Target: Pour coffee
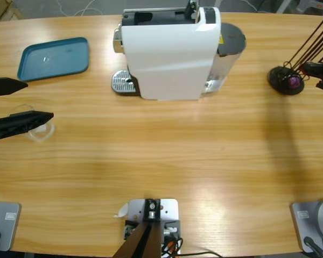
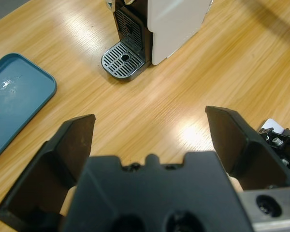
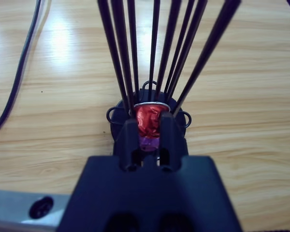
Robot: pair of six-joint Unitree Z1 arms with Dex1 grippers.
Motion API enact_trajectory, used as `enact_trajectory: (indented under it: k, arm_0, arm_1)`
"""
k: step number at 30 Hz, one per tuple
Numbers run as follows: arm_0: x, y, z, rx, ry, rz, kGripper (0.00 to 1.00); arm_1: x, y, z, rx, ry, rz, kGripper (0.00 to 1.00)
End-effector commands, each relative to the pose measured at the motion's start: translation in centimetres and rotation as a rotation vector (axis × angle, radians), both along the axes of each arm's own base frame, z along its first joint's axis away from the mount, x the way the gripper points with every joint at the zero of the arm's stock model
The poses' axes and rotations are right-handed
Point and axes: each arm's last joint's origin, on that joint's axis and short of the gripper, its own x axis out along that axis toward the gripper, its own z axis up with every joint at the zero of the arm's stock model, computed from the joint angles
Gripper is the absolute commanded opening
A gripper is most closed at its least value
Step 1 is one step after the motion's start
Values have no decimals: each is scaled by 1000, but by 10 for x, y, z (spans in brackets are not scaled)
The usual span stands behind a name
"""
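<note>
The left gripper [image 1: 11, 105] is held well above the table beside the coffee machine [image 1: 169, 51], on its drip-tray side, jaws spread wide with a clear glass [image 1: 36, 129] partly under the nearer jaw; whether any coffee sits in it cannot be told. Just past the gripper lies a teal tray [image 1: 55, 58], also on the machine's drip-tray side. On the machine's far side, the right gripper [image 3: 149, 126] has its jaws nearly together around a red capsule [image 3: 150, 118] at the base of a black wire capsule rack [image 1: 286, 79]
</note>
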Motion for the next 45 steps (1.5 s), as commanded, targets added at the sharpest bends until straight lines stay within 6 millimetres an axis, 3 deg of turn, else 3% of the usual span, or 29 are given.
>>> enact_trajectory:
  k: [1,26,35,42,43,44,45]
  arm_0:
    - [-3,7,-8,3,6,34,987]
    - [-6,10,-11,5,5,33,987]
    - [-5,13,-12,2,5,55,987]
    - [-5,14,-12,-1,4,52,987]
    - [-5,14,-12,-2,3,52,987]
    - [-5,13,-11,-2,3,52,987]
    - [-5,13,-11,-2,4,51,987]
  arm_1:
    - [-11,-3,33,-11,-41,2,0]
    - [-18,2,109,-57,-158,24,0]
    - [-47,10,144,-53,-233,83,0]
    - [-57,11,142,-57,-224,114,0]
    - [-55,12,137,-56,-196,114,77]
    - [-51,13,128,-55,-151,107,324]
    - [-48,14,116,-50,-101,96,475]
